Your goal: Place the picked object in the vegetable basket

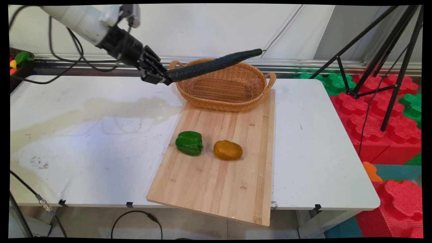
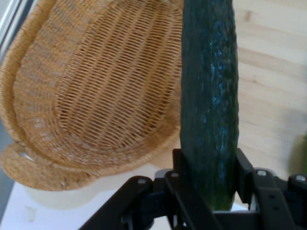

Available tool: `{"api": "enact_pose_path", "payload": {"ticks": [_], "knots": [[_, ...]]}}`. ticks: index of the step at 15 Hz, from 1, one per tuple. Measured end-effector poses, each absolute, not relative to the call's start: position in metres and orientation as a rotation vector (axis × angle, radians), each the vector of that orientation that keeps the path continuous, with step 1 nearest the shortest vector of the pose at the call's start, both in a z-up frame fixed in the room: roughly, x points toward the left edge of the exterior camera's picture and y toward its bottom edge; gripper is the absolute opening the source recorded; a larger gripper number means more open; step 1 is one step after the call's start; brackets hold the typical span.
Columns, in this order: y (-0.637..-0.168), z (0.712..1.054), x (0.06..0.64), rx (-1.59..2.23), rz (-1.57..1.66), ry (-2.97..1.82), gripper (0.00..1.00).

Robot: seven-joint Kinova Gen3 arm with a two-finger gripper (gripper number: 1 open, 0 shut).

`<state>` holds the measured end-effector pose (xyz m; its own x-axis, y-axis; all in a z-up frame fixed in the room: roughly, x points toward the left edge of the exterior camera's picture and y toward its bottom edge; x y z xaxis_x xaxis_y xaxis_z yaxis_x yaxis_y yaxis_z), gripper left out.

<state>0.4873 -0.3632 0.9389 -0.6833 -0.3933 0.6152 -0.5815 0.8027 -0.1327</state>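
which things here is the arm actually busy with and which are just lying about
In use:
- end effector, shut on cucumber
- wicker basket, under the cucumber

Lying about:
- green pepper
- potato
- cutting board

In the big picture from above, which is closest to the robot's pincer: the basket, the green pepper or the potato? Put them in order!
Measured from the pincer, which is shut on the cucumber:
1. Basket: right beside it, at the board's far end.
2. Green pepper: nearer the camera, on the cutting board.
3. Potato: just right of the pepper, a bit farther.
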Motion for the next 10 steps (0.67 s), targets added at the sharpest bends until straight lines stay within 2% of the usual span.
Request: {"api": "enact_pose_path", "payload": {"ticks": [10], "knots": [[-0.438,0.882,0.455,0.743,0.490,-2.472,0.00]]}}
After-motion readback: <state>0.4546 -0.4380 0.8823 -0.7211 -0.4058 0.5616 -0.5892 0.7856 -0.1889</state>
